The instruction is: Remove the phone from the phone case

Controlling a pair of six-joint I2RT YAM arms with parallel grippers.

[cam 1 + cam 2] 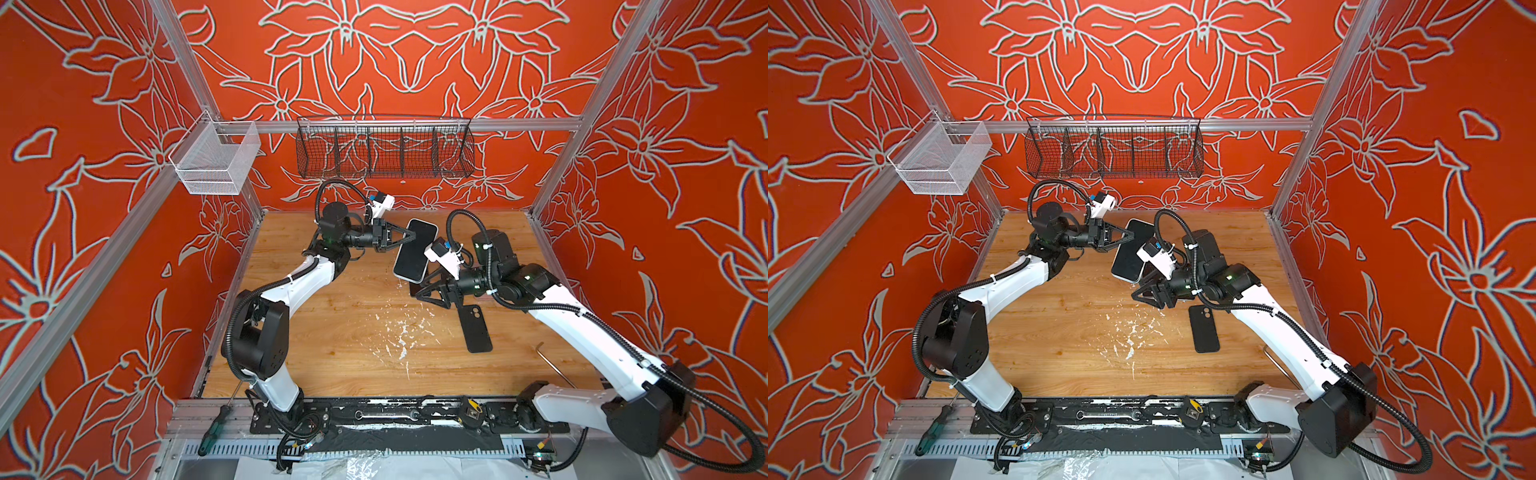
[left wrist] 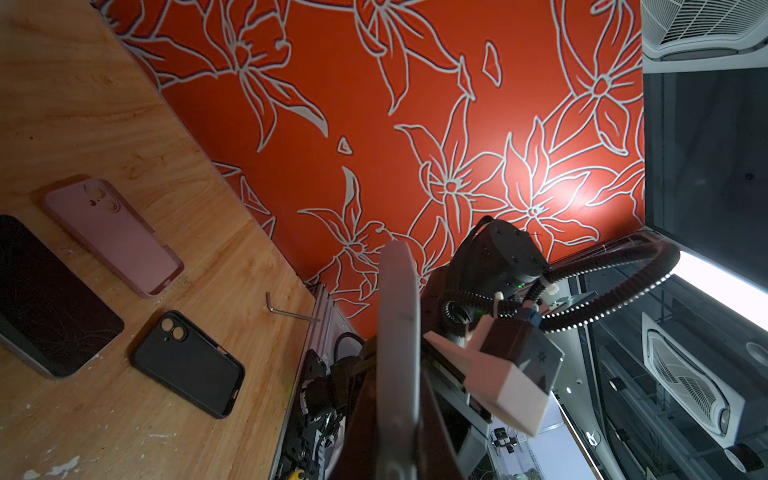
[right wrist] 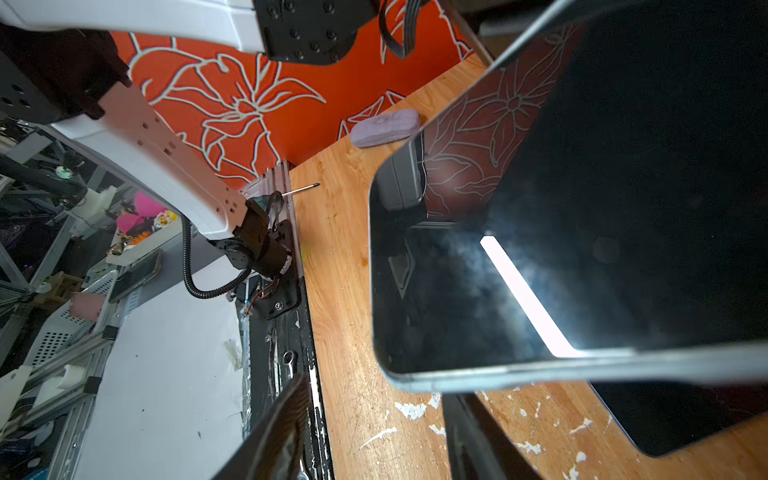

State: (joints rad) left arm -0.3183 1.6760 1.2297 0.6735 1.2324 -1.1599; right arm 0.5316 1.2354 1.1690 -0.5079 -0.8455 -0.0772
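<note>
Left gripper (image 1: 409, 239) pinches the cased phone (image 1: 415, 253) by one edge, aloft near the table's (image 1: 332, 332) far edge, right gripper (image 1: 430, 298) spread empty beside it, and that thin hold could let it swing and drop.

Red walls (image 1: 519, 62) with pale flower outlines enclose a wooden surface (image 1: 353, 324) flecked white. A black wire basket (image 1: 384, 151) hangs on the back rail (image 1: 519, 123); left of it, a white mesh basket (image 1: 216, 162).

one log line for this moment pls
phone in pale case, in air | left gripper shut on phone | right gripper open, empty | black case flat on table
</note>
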